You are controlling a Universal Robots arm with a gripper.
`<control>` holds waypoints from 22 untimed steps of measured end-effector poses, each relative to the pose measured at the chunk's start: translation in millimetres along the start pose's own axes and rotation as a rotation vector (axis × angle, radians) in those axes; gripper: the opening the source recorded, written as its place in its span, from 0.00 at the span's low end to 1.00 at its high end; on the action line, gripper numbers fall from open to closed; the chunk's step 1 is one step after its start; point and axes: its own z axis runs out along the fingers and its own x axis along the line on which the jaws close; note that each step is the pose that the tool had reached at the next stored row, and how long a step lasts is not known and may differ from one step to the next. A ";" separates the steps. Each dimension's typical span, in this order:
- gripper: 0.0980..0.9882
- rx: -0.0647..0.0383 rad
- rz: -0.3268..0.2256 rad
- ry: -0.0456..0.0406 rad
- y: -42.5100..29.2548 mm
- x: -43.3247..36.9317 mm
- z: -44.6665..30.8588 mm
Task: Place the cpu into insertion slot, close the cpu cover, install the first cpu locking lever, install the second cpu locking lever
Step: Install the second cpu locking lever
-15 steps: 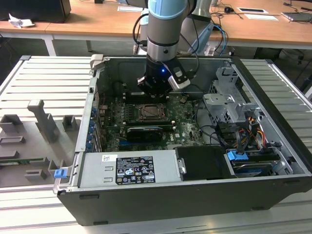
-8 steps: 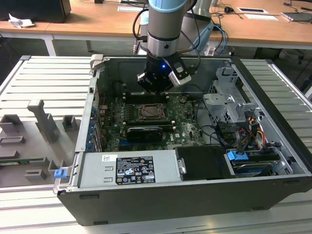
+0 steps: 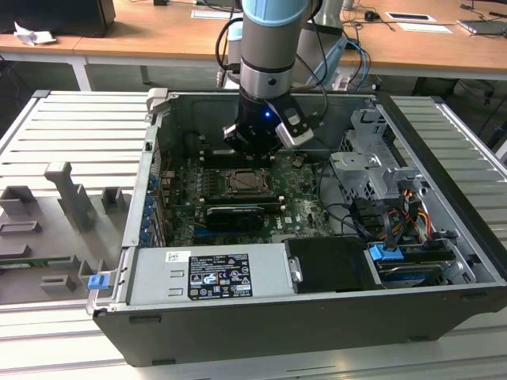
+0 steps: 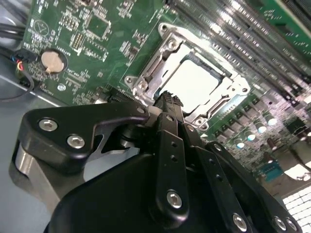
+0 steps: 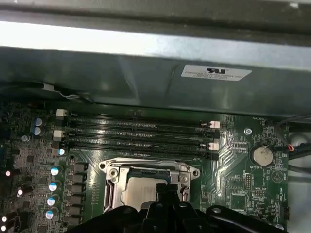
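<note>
My gripper hovers over the motherboard socket inside an open computer case.

The gripper's fingers are closed, holding nothing. The cpu sits in the insertion slot, with the cpu cover framing it.

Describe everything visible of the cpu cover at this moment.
The cpu cover is a thin, silvery metal frame with a square cut-out centre and screw heads at its corners. It looks to lie flat and closed over the insertion slot on the green motherboard, and the cpu shows pale grey through its opening. In both wrist views the hand hangs just above one edge of the frame; whether it touches cannot be told. Long memory slots run beside it.
</note>
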 end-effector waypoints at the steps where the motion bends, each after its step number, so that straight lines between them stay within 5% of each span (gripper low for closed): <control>1: 0.01 0.000 0.000 0.0000 -0.9 0.1 -0.1; 11: 0.01 0.000 0.000 0.0000 -7.5 0.5 -11.9; 22: 0.01 0.000 0.000 0.0037 -36.3 2.6 -14.5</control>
